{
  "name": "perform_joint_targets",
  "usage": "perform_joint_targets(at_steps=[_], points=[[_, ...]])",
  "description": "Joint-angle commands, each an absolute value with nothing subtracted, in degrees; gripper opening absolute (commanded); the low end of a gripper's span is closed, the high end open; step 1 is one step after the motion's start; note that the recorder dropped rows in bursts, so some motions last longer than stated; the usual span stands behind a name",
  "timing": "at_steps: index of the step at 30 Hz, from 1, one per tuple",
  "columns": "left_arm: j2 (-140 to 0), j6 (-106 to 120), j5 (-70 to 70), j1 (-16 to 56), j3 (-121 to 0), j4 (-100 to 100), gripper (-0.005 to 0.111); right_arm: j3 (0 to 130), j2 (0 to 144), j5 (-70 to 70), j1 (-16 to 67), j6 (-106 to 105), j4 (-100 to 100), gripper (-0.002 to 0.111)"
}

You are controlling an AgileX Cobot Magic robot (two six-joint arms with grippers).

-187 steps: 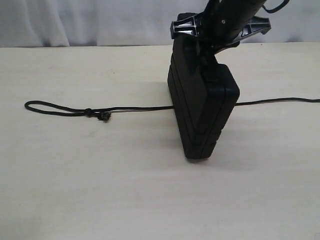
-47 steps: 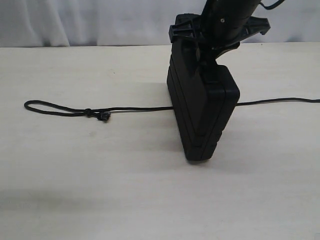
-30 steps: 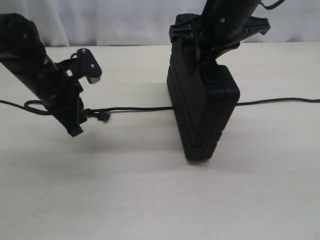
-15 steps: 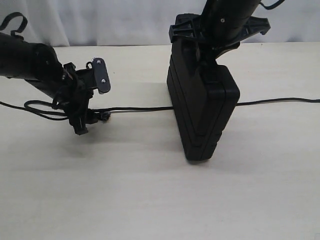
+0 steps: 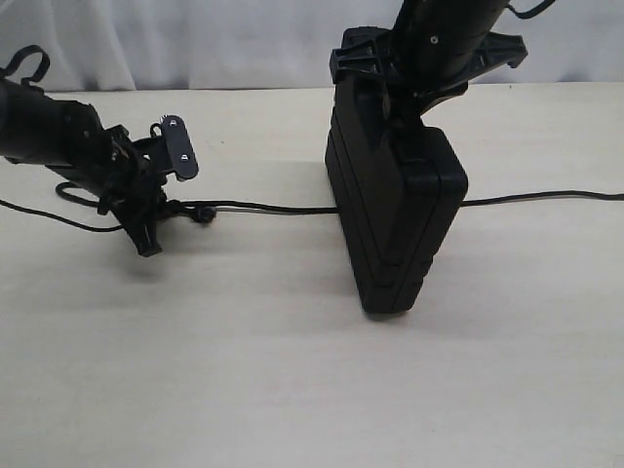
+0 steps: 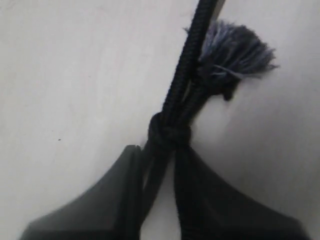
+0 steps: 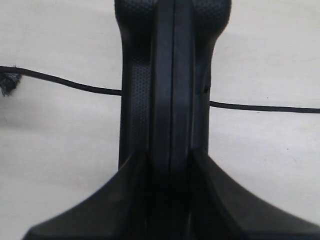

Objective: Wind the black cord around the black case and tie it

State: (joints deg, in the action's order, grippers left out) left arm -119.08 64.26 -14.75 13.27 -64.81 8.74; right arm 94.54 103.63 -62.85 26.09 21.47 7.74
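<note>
The black case (image 5: 395,219) stands on edge right of centre, its top clamped snug in the right gripper (image 7: 169,156). The black cord (image 5: 273,207) lies left-to-right across the table (image 5: 292,390), hidden where it meets the case. Out left, the left gripper (image 6: 160,150) is closing on the cord's two strands just beside the knot (image 6: 169,132).

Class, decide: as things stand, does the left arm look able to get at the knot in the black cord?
Likely yes: the left gripper sits right at the knot of the black cord, with the cord running between its fingers; nothing stands in the way.
</note>
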Motion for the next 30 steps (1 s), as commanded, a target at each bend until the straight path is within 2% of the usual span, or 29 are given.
perform_joint_targets(at_steps=[1, 7, 13, 17, 19, 20, 21, 22, 24, 30], points=[[-120.8, 59.5, -24.4, 13.4, -64.1, 8.8, 0.0, 94.7, 103.2, -64.1, 26.2, 20.3, 8.1, 0.004], [-120.8, 40.8, -28.5, 13.4, -64.2, 18.0, 0.0, 94.7, 103.2, -64.1, 26.2, 20.3, 8.1, 0.004], [-120.8, 40.2, -47.5, 13.4, -65.9, 36.0, 0.0, 94.7, 103.2, -64.1, 26.2, 20.3, 8.1, 0.004], [-120.8, 40.3, -54.1, 13.4, -67.0, 46.6, 0.001, 94.7, 103.2, -64.1, 26.2, 20.3, 8.1, 0.004], [-120.8, 40.8, -54.9, 13.4, -67.1, 51.8, 0.012, 94.7, 103.2, -64.1, 26.2, 20.3, 8.1, 0.004], [-120.7, 40.8, -53.9, 13.4, -67.1, 53.0, 0.024, 94.7, 103.2, -64.1, 26.2, 20.3, 8.1, 0.004], [-120.6, 40.9, -53.6, 13.4, -67.1, 53.4, 0.03, 94.7, 103.2, -64.1, 26.2, 20.3, 8.1, 0.004], [-120.3, 42.1, -52.7, 13.4, -67.1, 54.2, 0.041, 94.7, 103.2, -64.1, 26.2, 20.3, 8.1, 0.004], [-119.2, 45.2, -51.5, 13.4, -67.1, 54.3, 0.051, 94.7, 103.2, -64.1, 26.2, 20.3, 8.1, 0.004], [-110.2, 48.2, -50.4, 13.7, -73.8, 41.2, 0.052, 94.7, 103.2, -64.1, 26.2, 20.3, 8.1, 0.004]])
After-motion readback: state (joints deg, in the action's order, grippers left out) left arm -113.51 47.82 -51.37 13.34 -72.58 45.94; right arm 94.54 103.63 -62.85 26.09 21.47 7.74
